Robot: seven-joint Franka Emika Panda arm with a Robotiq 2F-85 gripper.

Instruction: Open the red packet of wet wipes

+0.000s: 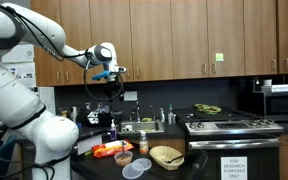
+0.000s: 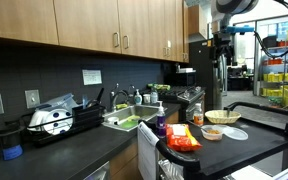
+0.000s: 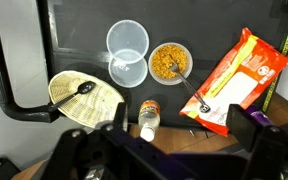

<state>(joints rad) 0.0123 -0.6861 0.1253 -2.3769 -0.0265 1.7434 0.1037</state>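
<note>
The red packet of wet wipes (image 3: 239, 80) lies flat on the dark counter, at the right of the wrist view, with its white label side up. It also shows in both exterior views (image 1: 112, 150) (image 2: 181, 138) near the counter's edge. My gripper (image 3: 184, 125) is open and empty, its two dark fingers spread wide at the bottom of the wrist view. In an exterior view the gripper (image 1: 109, 82) hangs high above the counter, well clear of the packet.
A bowl of orange food (image 3: 170, 62) with a fork in it sits next to the packet. Two clear round containers (image 3: 127, 40) (image 3: 129, 70), a tan woven basket (image 3: 84, 98) holding a black spoon and a small bottle (image 3: 149, 120) stand nearby. A stove (image 1: 229, 128) and a sink (image 2: 124, 122) adjoin the counter.
</note>
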